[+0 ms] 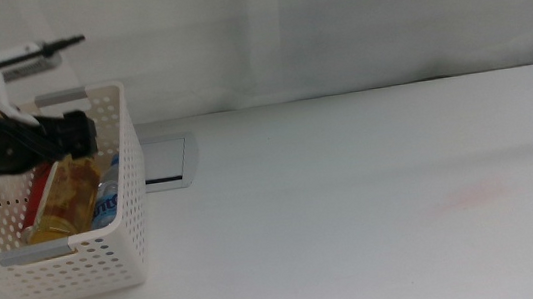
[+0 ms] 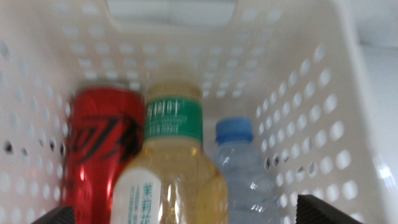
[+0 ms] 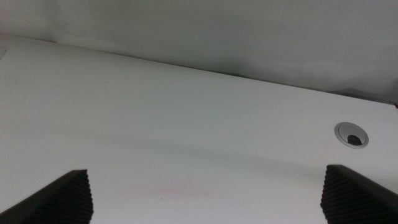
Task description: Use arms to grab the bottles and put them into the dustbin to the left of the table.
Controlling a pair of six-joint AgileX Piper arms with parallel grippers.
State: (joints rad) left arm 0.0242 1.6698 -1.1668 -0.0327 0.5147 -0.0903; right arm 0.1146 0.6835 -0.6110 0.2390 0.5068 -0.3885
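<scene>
Middle view looked forward and down over the table (image 1: 374, 208) from a distance, taking in the dustbin (image 1: 120, 237) at its left. Left wrist view faced down into the same dustbin (image 2: 323, 118) at close range, its contents filling the frame. Right wrist view looked low across the bare table (image 3: 186, 124) toward a cable grommet (image 3: 351, 134); it shared the tabletop, grommet and backdrop with the middle view

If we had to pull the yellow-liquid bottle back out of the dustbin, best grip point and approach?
Grip the yellow-liquid bottle at its green-banded neck, coming from above: the red can and blue-capped bottle flank its body inside the dustbin, probably leaving only the neck free. Left gripper hangs open above it.
</scene>
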